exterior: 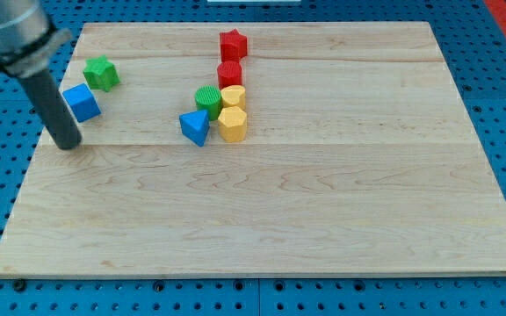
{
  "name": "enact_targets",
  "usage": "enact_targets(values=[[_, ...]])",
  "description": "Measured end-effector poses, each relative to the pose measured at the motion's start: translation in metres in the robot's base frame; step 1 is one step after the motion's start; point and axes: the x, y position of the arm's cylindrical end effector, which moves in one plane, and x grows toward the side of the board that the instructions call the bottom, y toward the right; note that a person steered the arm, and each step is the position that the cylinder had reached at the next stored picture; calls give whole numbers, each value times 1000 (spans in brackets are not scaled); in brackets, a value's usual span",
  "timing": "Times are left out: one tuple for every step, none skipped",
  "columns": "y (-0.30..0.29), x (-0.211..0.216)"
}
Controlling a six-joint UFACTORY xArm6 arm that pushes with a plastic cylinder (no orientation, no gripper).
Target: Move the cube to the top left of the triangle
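Note:
A blue cube (81,102) lies near the board's left edge. A blue triangle (195,127) lies near the board's middle, far to the cube's right. My tip (67,145) rests on the board just below and left of the cube, close to it but apart. The dark rod rises from the tip toward the view's top left.
A green star (101,73) sits just above the cube. A green cylinder (208,99), a yellow heart (234,96) and a yellow hexagon (232,125) crowd the triangle's upper right. A red cylinder (229,74) and a red star (233,45) stand above them. The wooden board (323,202) lies on blue pegboard.

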Motion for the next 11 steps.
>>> enact_targets(values=[[-43,-33],[26,-57],[84,-52],[30,-39],[52,-76],[65,-71],[70,-40],[71,-39],[48,-65],[89,-67],[106,-62]])
